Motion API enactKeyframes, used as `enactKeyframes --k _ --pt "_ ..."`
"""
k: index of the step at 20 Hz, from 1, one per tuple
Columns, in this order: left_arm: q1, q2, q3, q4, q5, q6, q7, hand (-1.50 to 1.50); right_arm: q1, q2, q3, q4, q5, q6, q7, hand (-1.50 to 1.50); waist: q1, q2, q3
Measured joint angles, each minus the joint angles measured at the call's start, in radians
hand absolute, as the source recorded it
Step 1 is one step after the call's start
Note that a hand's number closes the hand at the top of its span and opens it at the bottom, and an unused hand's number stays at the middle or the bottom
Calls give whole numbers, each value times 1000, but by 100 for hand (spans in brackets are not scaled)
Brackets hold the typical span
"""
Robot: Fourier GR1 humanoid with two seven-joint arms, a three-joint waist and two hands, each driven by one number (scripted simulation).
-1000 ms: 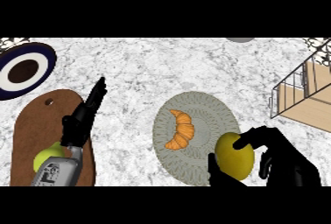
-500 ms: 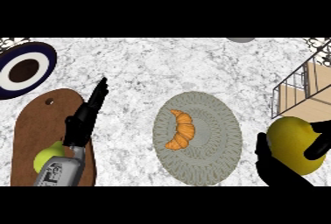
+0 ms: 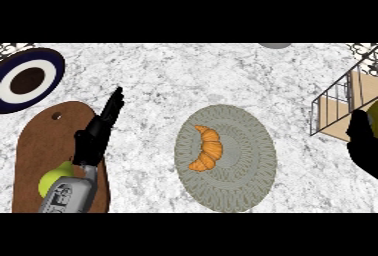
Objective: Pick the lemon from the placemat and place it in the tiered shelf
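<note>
Since the earlier frame, right hand (image 3: 363,145) carries the firm, smooth yellow lemon (image 3: 373,114), fingers curled round it, rightward toward the wire tiered shelf (image 3: 336,107).

Under my hands lies a speckled grey stone counter (image 3: 221,75); the round grey placemat (image 3: 244,185) looks woven, the brown oval board (image 3: 40,145) wooden and matt.

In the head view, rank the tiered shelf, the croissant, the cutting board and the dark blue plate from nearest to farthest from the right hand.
From the right hand at the right edge:
1. Tiered shelf, right beside the hand, upper right.
2. Croissant, on the round placemat in the middle.
3. Cutting board, lower left, under the left hand.
4. Dark blue plate, upper left corner.
</note>
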Motion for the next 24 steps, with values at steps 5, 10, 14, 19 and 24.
enactKeyframes --k 5,10,14,19,24 --pt "6 2 5 -4 -5 -3 5 0 -111 -71 -186 31 -60 77 -52 150 -1 -1 1" --pt "17 -4 0 -41 -12 -3 33 0 -203 -161 -319 108 -116 124 -92 150 2 0 1" --pt "9 2 15 -25 -9 -17 20 0 -211 -245 -384 188 -156 134 -143 150 2 1 1" --pt "18 -7 15 -19 -16 -24 2 0 -180 -322 -424 280 -175 72 -194 150 4 2 1" --pt "12 -4 30 -9 -12 -37 -4 0 -127 -379 -424 409 -154 -59 -270 150 7 4 2"
